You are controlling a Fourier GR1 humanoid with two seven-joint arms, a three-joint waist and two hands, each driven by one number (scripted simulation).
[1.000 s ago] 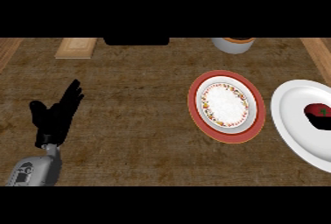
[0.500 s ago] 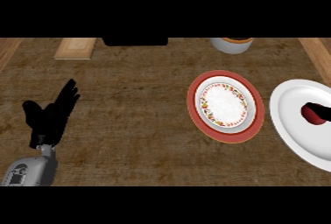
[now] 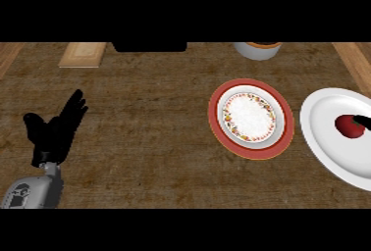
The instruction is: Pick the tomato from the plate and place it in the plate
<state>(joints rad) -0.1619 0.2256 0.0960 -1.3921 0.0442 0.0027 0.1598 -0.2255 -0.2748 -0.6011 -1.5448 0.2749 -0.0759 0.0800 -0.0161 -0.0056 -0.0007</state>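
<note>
A red tomato (image 3: 349, 128) lies on the large white plate (image 3: 326, 147) at the right edge of the head view. Only a dark sliver of my right hand (image 3: 360, 119) shows there; it curls over the top of the tomato, and the rest of the hand is cut off by the edge. Just left of the white plate sits a red-rimmed plate (image 3: 217, 115) with a patterned white centre and nothing on it. My left hand (image 3: 54, 130) rests open at the far left, fingers up, well away from both plates.
A pale cup or bowl (image 3: 257, 49) stands at the back, beyond the red-rimmed plate. A wooden board (image 3: 82, 54) and a dark object (image 3: 148, 46) lie along the back edge. Bare wooden counter stretches between my left hand and the plates.
The tomato has shifted slightly left on the white plate and more of its red shows. My left hand has barely moved.
</note>
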